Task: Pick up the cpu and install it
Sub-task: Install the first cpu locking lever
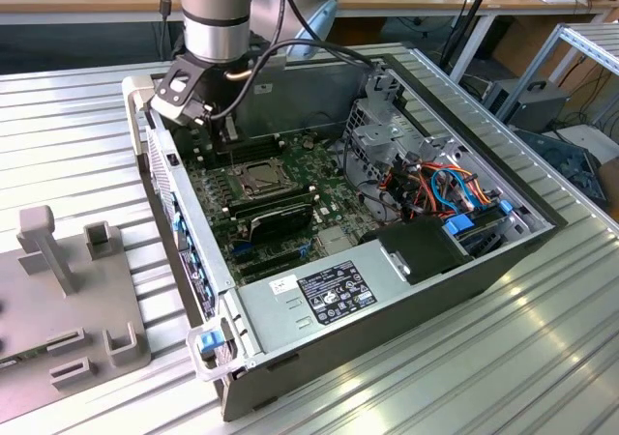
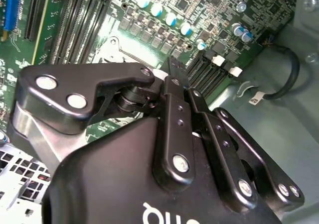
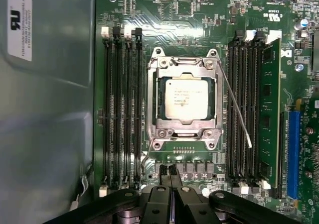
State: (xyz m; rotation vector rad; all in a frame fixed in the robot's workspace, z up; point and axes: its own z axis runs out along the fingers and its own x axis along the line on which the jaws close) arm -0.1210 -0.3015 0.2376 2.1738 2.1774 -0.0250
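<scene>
Cpu (image 3: 186, 99) sits flat inside its socket frame (image 3: 185, 66) on the motherboard (image 3: 199, 15), square-on, so you have no long axis to line up. Your claw (image 3: 172, 176) is shut and empty, just off the frame's edge, over the board. 2 banks of memory slots (image 3: 122, 109) hem the socket in.
</scene>
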